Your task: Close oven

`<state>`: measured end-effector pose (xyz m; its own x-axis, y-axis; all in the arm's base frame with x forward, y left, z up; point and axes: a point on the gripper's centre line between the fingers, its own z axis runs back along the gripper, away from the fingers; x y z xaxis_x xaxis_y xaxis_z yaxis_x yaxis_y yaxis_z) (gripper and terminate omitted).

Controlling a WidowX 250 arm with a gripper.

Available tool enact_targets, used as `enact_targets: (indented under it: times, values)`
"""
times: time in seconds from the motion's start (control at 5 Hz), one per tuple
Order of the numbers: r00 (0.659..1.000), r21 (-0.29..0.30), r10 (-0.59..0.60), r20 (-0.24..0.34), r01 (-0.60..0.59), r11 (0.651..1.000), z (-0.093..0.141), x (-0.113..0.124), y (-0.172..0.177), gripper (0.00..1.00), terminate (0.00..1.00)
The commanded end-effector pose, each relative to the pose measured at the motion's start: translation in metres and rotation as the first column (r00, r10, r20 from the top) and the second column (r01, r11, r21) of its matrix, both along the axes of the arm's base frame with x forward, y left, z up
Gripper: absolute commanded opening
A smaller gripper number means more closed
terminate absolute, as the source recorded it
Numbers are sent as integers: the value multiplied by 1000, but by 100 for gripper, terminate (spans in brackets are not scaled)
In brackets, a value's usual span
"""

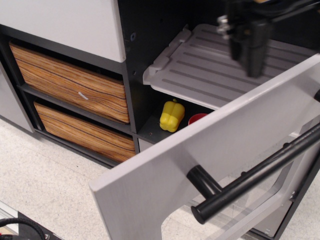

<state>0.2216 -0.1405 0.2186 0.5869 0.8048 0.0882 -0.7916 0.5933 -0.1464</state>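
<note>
The oven door (200, 155) is brushed grey and hangs wide open, swung out toward the camera, with its thick black bar handle (260, 170) in front. Behind it the ribbed grey rack (200, 70) sits in the dark cavity. My gripper (248, 64) is black and hangs at the top right, above the rack and just behind the door's upper edge. It is turned nearly edge-on, with its fingers (257, 50) staggered and apart, holding nothing and touching nothing.
A yellow toy pepper (171, 116) and a red object (197, 118) sit in the compartment under the rack. Two wood-grain drawers (70, 82) are stacked at left under a white panel (65, 22). Speckled floor lies at the lower left.
</note>
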Motion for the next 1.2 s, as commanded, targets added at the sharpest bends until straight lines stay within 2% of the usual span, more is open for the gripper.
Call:
enact_targets:
  times: [0.0, 0.2, 0.4, 0.6, 0.8, 1.0]
  values:
    - [1000, -58, -12, -9, 12, 998, -14, -15, -41, 100, 0]
    - [999, -49, 14, -38, -16, 999, -48, -19, -58, 100, 0]
    - [997, -55, 65, -44, -67, 996, -77, -24, -65, 100, 0]
    - [993, -60, 107, -51, -110, 992, -88, -20, -64, 100, 0]
    - [990, -19, 133, -53, -134, 991, -97, -13, -51, 100, 0]
    - [987, -15, 152, -52, -153, 988, -97, -10, -35, 100, 0]
